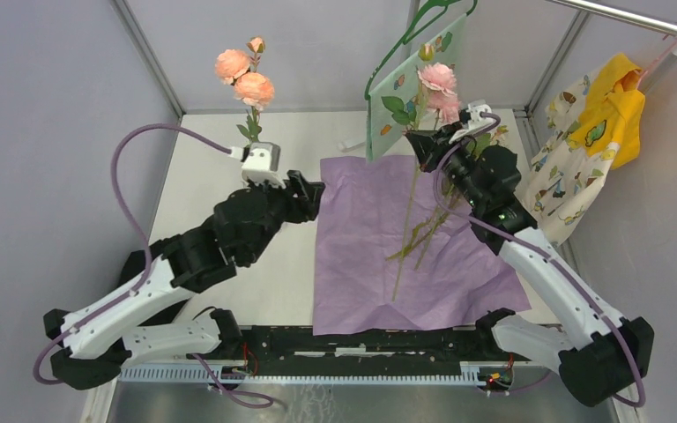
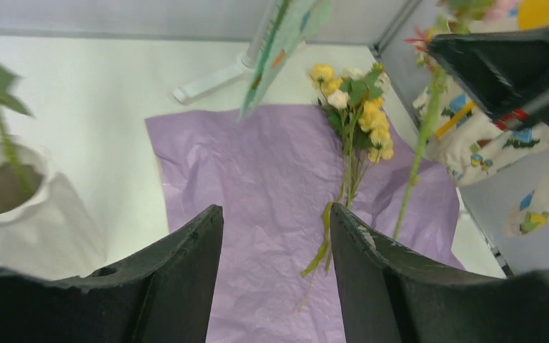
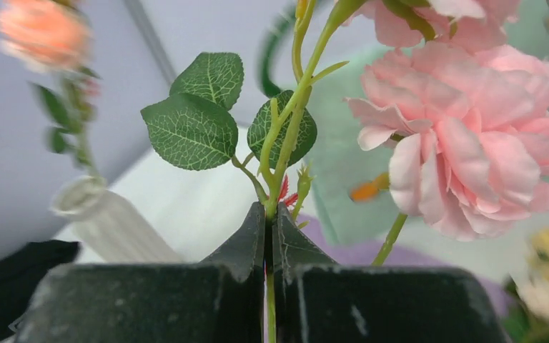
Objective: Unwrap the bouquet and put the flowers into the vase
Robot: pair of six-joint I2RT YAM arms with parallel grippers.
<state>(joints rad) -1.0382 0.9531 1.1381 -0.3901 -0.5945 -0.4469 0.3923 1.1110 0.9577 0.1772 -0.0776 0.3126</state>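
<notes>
Wrapping: the wrapping paper (image 1: 361, 256) is lying open and flat on the counter (image 1: 196, 167), purple side up. I am judging the unwrapping step as finished. No ribbon is showing in any view.
Vase: the vase (image 2: 43, 221) is standing upright on the counter, just beside the left edge of the paper. In the top view the left wrist is hiding most of it.
Flowers in place: the peach spray (image 1: 245, 77) is standing with its stem inside the mouth of the vase, so one part of the placing is done.
Flowers in the air: the right pincer (image 3: 270, 218) is gripping the stem of the pink spray (image 3: 465, 157) just under the leaves, with its jaws pressing together on it. It is holding the spray upright over the far right part of the paper, well apart from the vase. Whether the lower end of the stem is touching the paper, I cannot tell.
Flowers waiting: the yellow and cream spray (image 2: 361, 114) is lying on the paper with its heads toward the far edge, and nothing is touching it.
Left pincer: the left pincer (image 2: 275, 218) is hovering over the paper near the vase, with its jaws standing wide and holding nothing.
Remaining: the pink spray is needing to go across into the vase, and after it the yellow and cream one. So I am judging the task to be a little past its middle.
</notes>
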